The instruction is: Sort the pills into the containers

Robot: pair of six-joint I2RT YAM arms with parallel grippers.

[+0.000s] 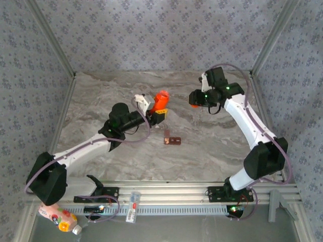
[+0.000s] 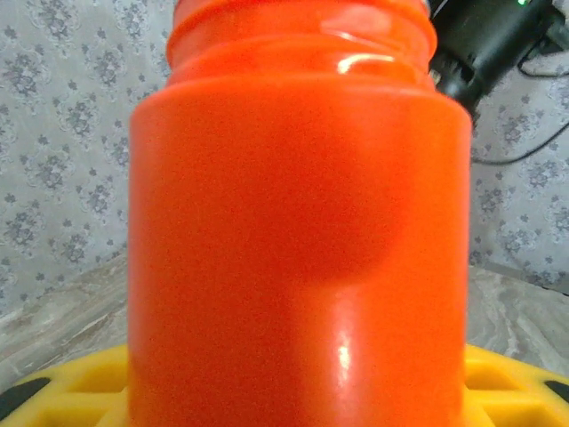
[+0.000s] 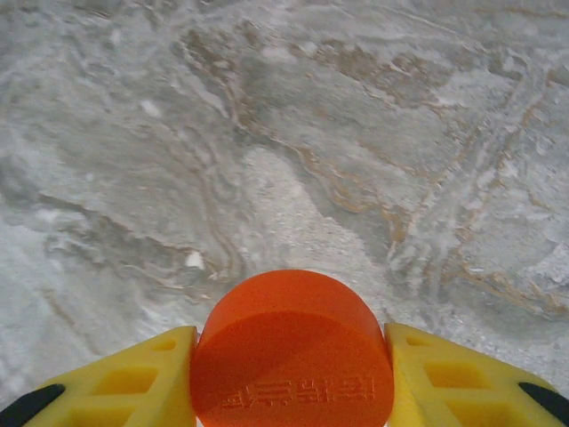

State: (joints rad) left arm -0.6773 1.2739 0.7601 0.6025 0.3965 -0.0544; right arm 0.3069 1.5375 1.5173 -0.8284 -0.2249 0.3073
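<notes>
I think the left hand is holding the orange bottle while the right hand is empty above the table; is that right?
Not quite: the right hand is not empty; it grips an orange cap between its yellow fingers, as the right wrist view shows. The left hand does hold the orange bottle.

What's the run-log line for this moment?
left tool: shut on orange bottle, uncapped | right tool: shut on orange cap, over table | containers: on table, apart from both tools
</notes>
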